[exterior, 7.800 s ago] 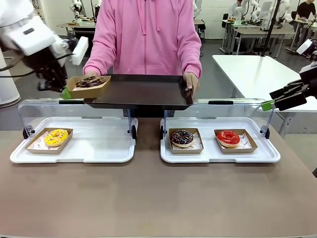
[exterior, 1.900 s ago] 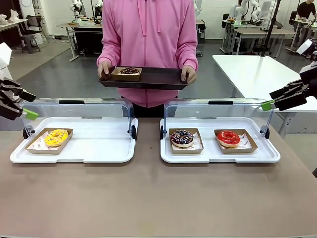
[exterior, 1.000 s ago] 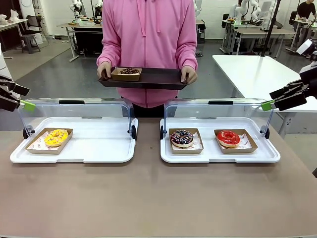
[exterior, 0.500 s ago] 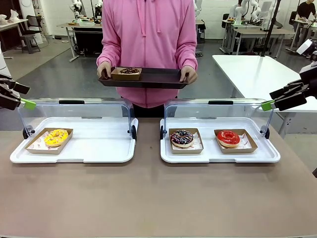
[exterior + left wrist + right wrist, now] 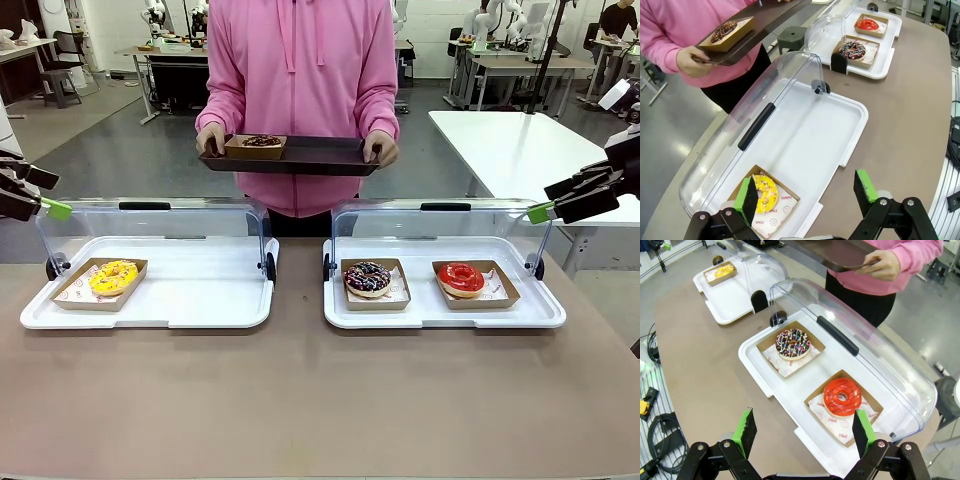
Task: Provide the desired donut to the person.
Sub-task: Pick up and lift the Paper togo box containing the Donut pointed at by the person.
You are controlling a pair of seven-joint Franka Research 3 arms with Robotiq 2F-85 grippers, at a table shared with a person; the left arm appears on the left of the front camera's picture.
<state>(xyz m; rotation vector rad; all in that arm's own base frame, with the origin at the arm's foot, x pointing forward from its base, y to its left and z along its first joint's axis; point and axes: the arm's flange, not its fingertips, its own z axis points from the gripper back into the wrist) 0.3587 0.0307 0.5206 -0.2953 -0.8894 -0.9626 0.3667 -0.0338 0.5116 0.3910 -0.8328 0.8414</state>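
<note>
Since the earliest frame the left hand (image 5: 50, 193) has pulled back from the serving tray (image 5: 320, 158) to the table's far-left edge, and the person (image 5: 300, 70) has drawn that tray away from the display cases and lifted it to chest height. Current state: the choc donut (image 5: 261, 142) sits in its card boat (image 5: 232, 151) at one end of the serving tray, near the person's hand (image 5: 210, 138), well apart from both robot arms. Left hand: jaws spread wide, nothing between them, hovering above the left case (image 5: 200, 315) and yellow donut (image 5: 113, 275). Right hand (image 5: 546, 200): also wide, empty, parked by the right case (image 5: 420, 318), which holds a sprinkled donut (image 5: 368, 277) and a red donut (image 5: 460, 277). Both clear lids stand raised. Assessment: delivery appears complete. Handling, should another item be req'd: donuts are light, soft, with icing that marks easily, so don't pinch the pastry. Take the card boat by one side wall, keep it level, and move slowly, since thin card may flex and the donut could slide.
</note>
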